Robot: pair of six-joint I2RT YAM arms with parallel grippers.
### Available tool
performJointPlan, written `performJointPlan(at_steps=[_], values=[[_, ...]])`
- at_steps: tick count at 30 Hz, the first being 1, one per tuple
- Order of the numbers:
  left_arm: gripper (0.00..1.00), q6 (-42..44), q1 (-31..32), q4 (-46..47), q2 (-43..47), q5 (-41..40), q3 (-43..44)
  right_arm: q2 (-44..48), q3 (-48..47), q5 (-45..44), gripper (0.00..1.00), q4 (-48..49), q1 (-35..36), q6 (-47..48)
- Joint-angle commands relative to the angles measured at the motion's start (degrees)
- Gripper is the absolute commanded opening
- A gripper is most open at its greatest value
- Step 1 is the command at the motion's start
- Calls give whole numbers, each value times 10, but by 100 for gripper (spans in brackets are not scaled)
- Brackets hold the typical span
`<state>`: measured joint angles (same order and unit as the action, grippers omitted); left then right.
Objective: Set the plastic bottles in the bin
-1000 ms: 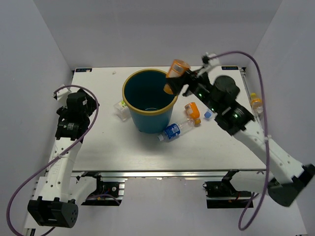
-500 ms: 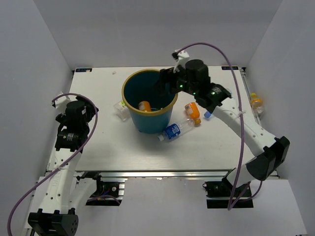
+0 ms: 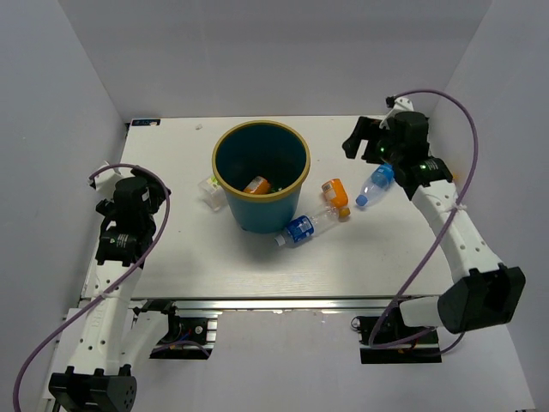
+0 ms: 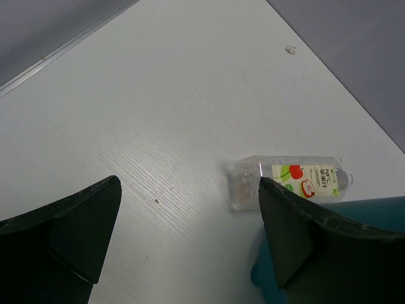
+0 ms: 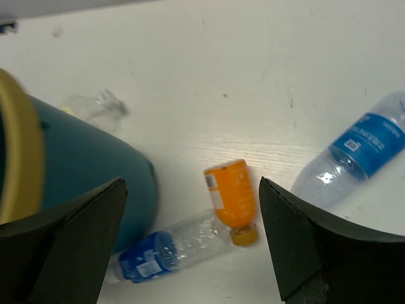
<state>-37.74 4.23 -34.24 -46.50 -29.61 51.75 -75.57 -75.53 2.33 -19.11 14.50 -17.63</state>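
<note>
The teal bin (image 3: 230,190) stands at the table's middle with an orange bottle (image 3: 256,184) lying inside it. To its right on the table lie a second orange bottle (image 3: 336,196) (image 5: 231,196), a clear blue-label bottle (image 3: 302,227) (image 5: 171,250) and another blue-label bottle (image 3: 375,185) (image 5: 361,149). A clear white-green label bottle (image 3: 210,190) (image 4: 291,180) lies against the bin's left side. My right gripper (image 3: 355,142) (image 5: 193,240) hangs open and empty above the right-hand bottles. My left gripper (image 3: 141,187) (image 4: 190,234) is open and empty, left of the bin (image 4: 380,206).
The bin's yellowish rim (image 5: 25,152) fills the left edge of the right wrist view. Grey walls close in the table on three sides. A purple cable loops from each arm.
The right gripper let the orange bottle fall into the bin, opened wide and swung back right from over the bin. The left arm barely moved.
</note>
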Motion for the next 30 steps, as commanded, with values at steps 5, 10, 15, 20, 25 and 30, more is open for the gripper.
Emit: performJointPlan(at_steps=[5, 10, 15, 20, 25, 30], values=[[98, 8, -2, 4, 5, -3, -9, -138, 5, 35, 89, 21, -7, 88], [98, 8, -3, -8, 2, -4, -9, -228, 15, 87, 89, 68, -4, 111], [98, 6, -3, -18, 0, 4, -9, -282, 34, 58, 89, 73, 25, 120], [98, 3, -2, -28, 3, -7, -2, -310, 44, 3, 81, 67, 48, 108], [98, 6, -3, -45, 8, -11, 10, -282, 47, -13, 59, 65, 50, 85], [98, 6, -2, -50, 19, -13, 13, -223, 50, -51, 39, 55, 50, 72]])
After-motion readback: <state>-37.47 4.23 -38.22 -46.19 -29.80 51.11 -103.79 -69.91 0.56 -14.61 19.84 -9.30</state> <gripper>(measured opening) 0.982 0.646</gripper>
